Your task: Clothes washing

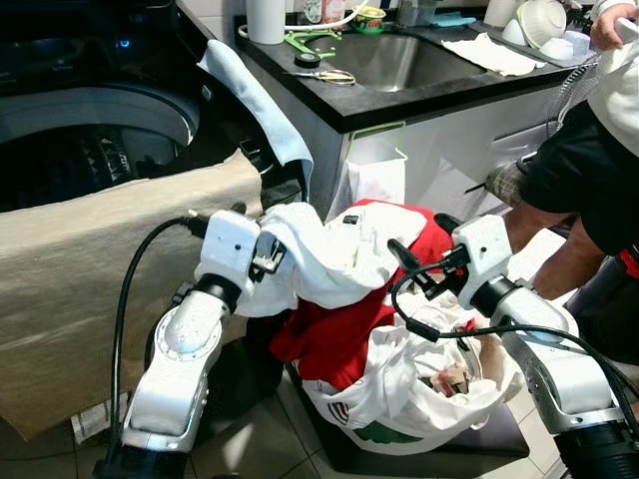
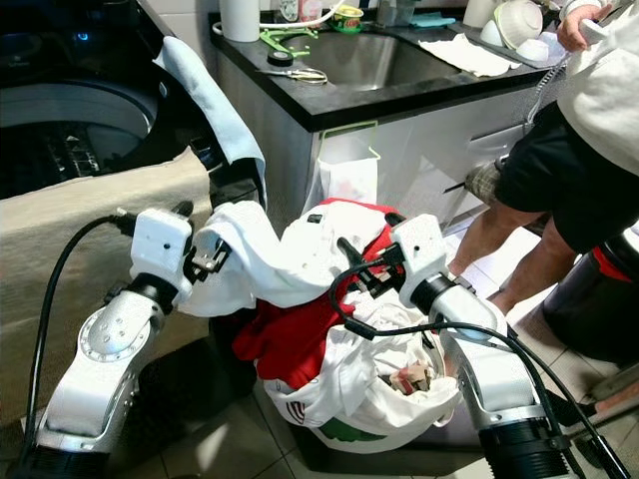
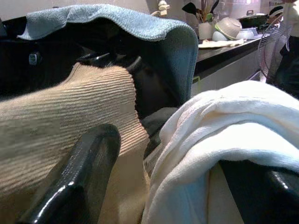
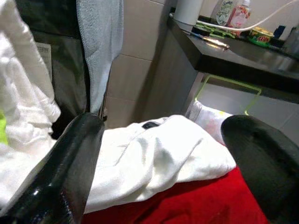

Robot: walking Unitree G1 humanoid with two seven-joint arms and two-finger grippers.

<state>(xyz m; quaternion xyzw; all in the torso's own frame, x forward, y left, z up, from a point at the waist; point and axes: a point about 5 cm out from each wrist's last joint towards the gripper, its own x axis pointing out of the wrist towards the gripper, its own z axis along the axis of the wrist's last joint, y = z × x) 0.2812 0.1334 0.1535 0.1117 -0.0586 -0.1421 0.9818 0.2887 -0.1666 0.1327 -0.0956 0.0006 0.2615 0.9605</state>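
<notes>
Your left gripper (image 1: 272, 254) has its two black fingers closed around a fold of the white terry-cloth garment (image 1: 329, 254), which lies draped over the red fabric (image 1: 334, 334) heaped in the overfull laundry basket (image 1: 399, 409). Your right gripper (image 4: 163, 154) hangs spread wide above the same white cloth, holding nothing. Expect the garment to be soft, limp and light: it will sag and trail, so take a thick bunched fold, not a thin edge. The open drum of the top-loading washing machine (image 1: 90, 130) sits up and to your left, its front rim covered by a beige ribbed cloth (image 1: 90, 269) and a hanging pale blue towel (image 1: 250, 90). Lift well over that rim. A person (image 1: 589, 170) stands close on your right by the black countertop (image 1: 419, 95), so keep the right arm in.
</notes>
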